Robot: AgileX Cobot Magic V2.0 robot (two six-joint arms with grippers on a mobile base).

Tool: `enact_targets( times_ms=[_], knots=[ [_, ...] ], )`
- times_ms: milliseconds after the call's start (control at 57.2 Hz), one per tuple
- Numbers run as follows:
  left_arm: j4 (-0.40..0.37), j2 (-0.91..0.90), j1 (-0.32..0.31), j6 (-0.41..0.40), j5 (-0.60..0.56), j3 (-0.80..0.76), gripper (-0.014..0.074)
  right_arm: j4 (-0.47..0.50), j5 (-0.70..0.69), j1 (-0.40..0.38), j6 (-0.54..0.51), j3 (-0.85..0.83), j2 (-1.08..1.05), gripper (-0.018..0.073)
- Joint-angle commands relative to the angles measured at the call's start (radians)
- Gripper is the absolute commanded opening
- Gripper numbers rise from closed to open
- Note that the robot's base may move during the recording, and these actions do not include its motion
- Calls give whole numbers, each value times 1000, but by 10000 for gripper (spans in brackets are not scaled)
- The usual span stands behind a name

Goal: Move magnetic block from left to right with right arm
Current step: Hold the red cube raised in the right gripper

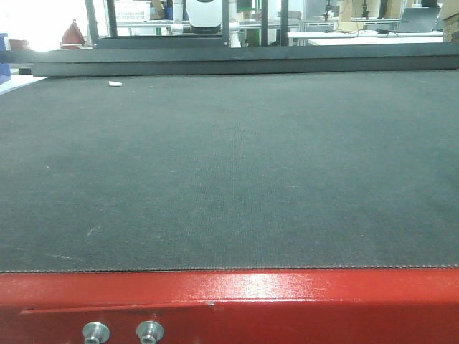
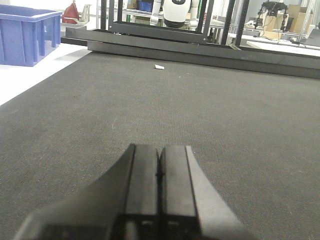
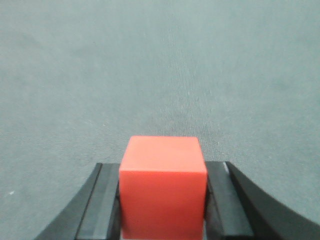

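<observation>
Right claw (image 3: 163,175) clamping magnetic block (image 3: 162,195) by flat side faces, lower centre of frame, gripping squarely for carrying rightward. Block hanging well above worktop (image 3: 165,65). Left claw (image 2: 160,150) sitting pressed together, holding nothing, held well above worktop. White scrap (image 2: 159,66) and blue bin (image 2: 27,35) lying upper left, well apart; nothing obstructing ahead.

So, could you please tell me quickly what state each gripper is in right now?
Left gripper: closed, holding nothing.
Right gripper: closed on the magnetic block.
</observation>
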Motion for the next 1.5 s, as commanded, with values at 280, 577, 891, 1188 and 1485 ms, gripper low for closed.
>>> enact_targets(
  times_ms=[280,577,891,1188,1485],
  knots=[
    [-2,-11,-4,0,-76,10,-126,-56,-99,-5,-14,145,-451,222],
    [-2,-11,-4,0,-76,10,-126,-142,-98,-5,-14,156,-559,222],
    [-2,-11,-4,0,-76,10,-126,-142,-98,-5,-14,156,-559,222],
    [-2,-11,-4,0,-76,10,-126,-142,-98,-5,-14,156,-559,222],
    [-2,-11,-4,0,-76,10,-126,-142,-98,-5,-14,156,-559,222]
  ],
)
